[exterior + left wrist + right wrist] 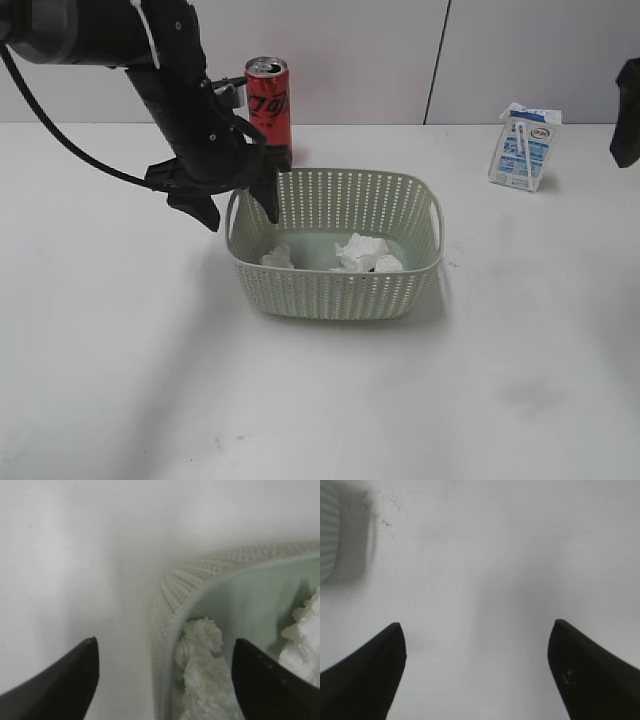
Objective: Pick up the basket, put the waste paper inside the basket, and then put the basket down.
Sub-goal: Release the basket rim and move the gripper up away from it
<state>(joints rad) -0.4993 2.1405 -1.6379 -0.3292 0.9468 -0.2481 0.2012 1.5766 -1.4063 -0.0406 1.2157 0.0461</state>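
Observation:
The sage-green basket stands on the white table in the middle of the exterior view, with wads of white waste paper inside it. My left gripper is open and straddles the basket's left rim, one finger outside and one inside. In the left wrist view the basket's rim runs between the open fingers, with a paper wad just inside. My right gripper is open and empty above bare table; only a dark part of it shows at the exterior view's right edge.
A red drink can stands just behind the left gripper and the basket's back left corner. A blue-and-white carton stands at the back right. The basket's outer wall shows at the top left of the right wrist view.

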